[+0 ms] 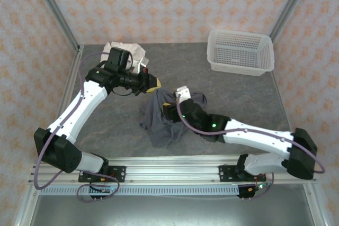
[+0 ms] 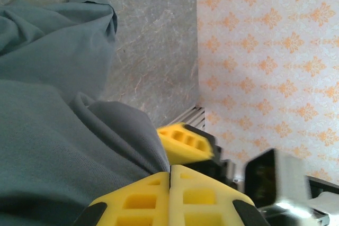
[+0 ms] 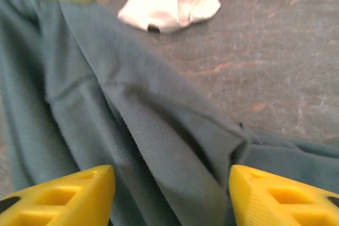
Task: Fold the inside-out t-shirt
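Left gripper (image 2: 170,197) closing on grey cloth, seen from its own wrist.

Its two yellow fingers are pressing flush together at the bottom edge. The inside-out t-shirt (image 2: 58,130) is bunching right against them, its slate-grey folds spreading across the left half over the grey marbled table (image 2: 153,41). Just beyond the fingertips, the right gripper's yellow finger (image 2: 184,142) is poking out from behind the cloth, its dark body trailing off, blurred, to the right. A wall (image 2: 265,67) with an orange pattern is rising past the table's metal edge rail (image 2: 195,115).
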Available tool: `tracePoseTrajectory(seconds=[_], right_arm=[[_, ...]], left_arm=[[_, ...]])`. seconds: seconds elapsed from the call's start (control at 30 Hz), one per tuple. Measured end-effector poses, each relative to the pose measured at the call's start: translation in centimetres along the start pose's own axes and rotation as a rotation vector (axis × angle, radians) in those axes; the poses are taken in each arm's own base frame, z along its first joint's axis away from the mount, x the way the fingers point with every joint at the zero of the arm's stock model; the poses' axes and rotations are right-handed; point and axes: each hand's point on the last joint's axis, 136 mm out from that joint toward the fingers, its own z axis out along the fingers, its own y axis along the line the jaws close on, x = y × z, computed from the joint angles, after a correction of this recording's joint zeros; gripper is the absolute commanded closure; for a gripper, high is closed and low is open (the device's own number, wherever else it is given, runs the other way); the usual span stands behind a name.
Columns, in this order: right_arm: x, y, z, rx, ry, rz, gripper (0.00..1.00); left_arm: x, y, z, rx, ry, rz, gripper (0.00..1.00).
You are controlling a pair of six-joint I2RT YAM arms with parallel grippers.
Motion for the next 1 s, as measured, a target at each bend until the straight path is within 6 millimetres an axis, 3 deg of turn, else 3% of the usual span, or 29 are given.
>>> tracePoseTrajectory(seconds=[0.07,0.17,0.23,0.3,0.37,0.47,0.6,0.7,0.8,0.9,1.0], right_arm=[[0.9,0.3,1.6,-0.004,0.042,-0.023,0.24],[1.1,0.5,3.2,-0.011,0.068,-0.037,0.27],[0.6,0.5,3.8,-0.019,0.064,-0.029,0.47],[0.1,0.4,4.1,-0.034,0.055,-0.018,0.84],[-0.1,0.7,4.2,-0.073,0.061,-0.001,0.99],[-0.6,2.4,3.2,-0.218,0.088,0.044,1.0],[-3.9,6.0,-1.3,-0.472,0.039,0.12,1.0],[-7.3,7.3,-5.3,-0.611,-0.049,0.166,1.0],[-9.8,7.1,-7.5,-0.674,-0.134,0.207,1.0],[-10.4,5.7,-7.3,-0.656,-0.165,0.252,1.0],[-9.3,4.5,-5.9,-0.618,-0.134,0.28,1.0]], left_arm=[[0.0,0.0,0.0,0.0,0.0,-0.001,1.0],[0.1,0.1,0.0,-0.002,0.003,-0.003,1.0],[0.1,0.1,0.0,-0.003,0.004,-0.001,1.0],[0.2,0.2,0.0,-0.008,0.008,0.004,1.0],[0.2,0.7,-0.3,-0.021,0.007,0.005,1.0],[-1.1,2.7,-1.6,-0.072,-0.038,0.007,0.91],[-3.9,7.6,-3.5,-0.23,-0.126,0.032,0.82],[-4.5,10.9,-2.3,-0.296,-0.113,0.033,0.65],[-3.5,13.5,-0.8,-0.335,-0.075,0.014,0.49],[-3.3,13.2,-1.8,-0.376,-0.118,0.049,0.47],[-3.4,10.1,-6.0,-0.416,-0.28,0.174,0.47]])
